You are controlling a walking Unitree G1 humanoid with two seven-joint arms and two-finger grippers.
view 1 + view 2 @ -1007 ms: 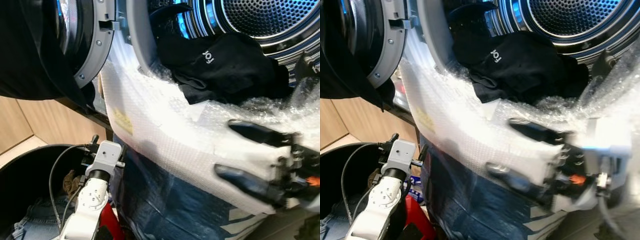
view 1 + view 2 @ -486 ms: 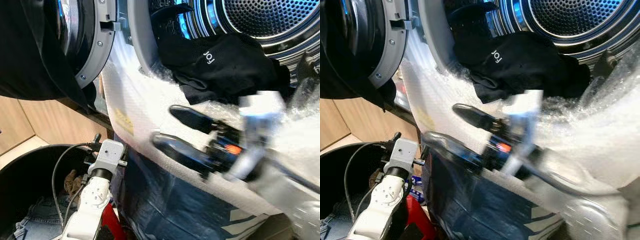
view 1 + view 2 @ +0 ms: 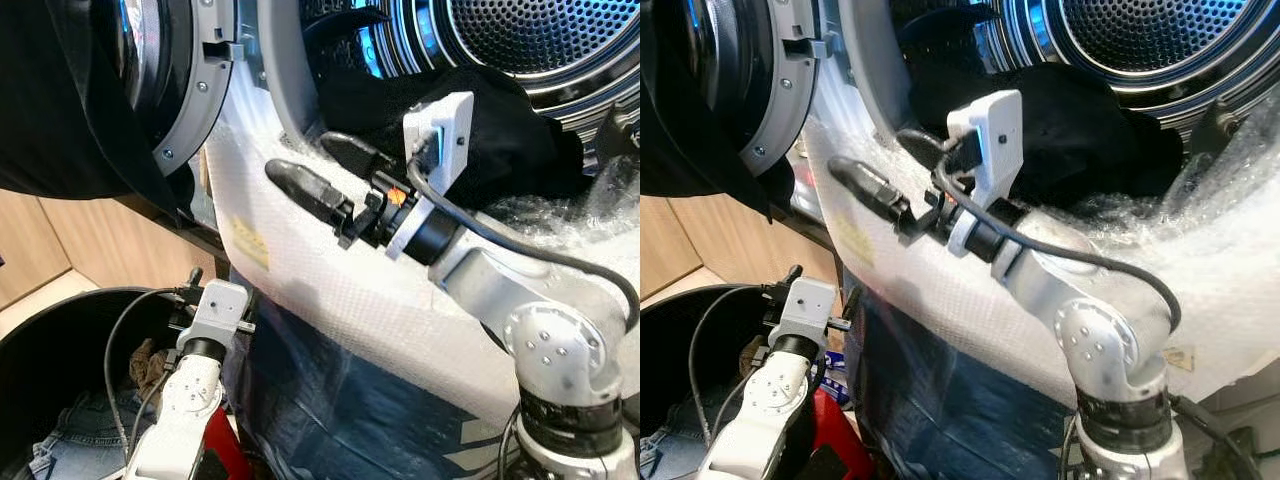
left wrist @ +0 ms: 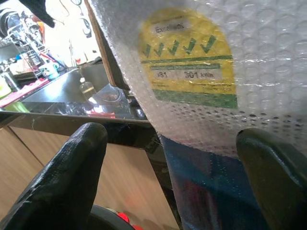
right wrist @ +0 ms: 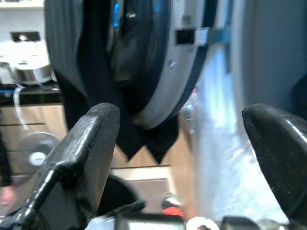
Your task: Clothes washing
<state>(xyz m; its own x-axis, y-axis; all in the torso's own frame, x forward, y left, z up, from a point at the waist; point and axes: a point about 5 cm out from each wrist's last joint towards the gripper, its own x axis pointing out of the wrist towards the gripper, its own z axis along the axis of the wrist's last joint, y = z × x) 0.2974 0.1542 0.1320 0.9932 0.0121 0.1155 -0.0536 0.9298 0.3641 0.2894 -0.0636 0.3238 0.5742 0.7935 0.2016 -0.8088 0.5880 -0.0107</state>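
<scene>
A black garment [image 3: 525, 150] lies in the mouth of the washing machine's steel drum [image 3: 545, 35], partly hidden behind my right wrist. My right gripper [image 3: 300, 158] is open and empty. It hovers in front of the drum's grey rim and points toward the open door [image 3: 195, 95]. In the right wrist view its two fingers [image 5: 86, 143] frame the door and the dark cloth hanging from it. My left gripper [image 4: 177, 158] is open, low beside the machine, facing a yellow label [image 4: 187, 52] on the bubble wrap.
Bubble wrap [image 3: 330, 290] covers the machine's front below the drum. A dark cloth [image 3: 60, 110] hangs over the door. A black basket [image 3: 50, 350] at lower left holds jeans [image 3: 65, 450]. Wooden cabinets [image 3: 40, 250] stand on the left.
My right arm has swung from the lower right up and to the left across the bubble wrap, to the front of the drum opening. Its fingers stay open. The left arm has barely moved.
</scene>
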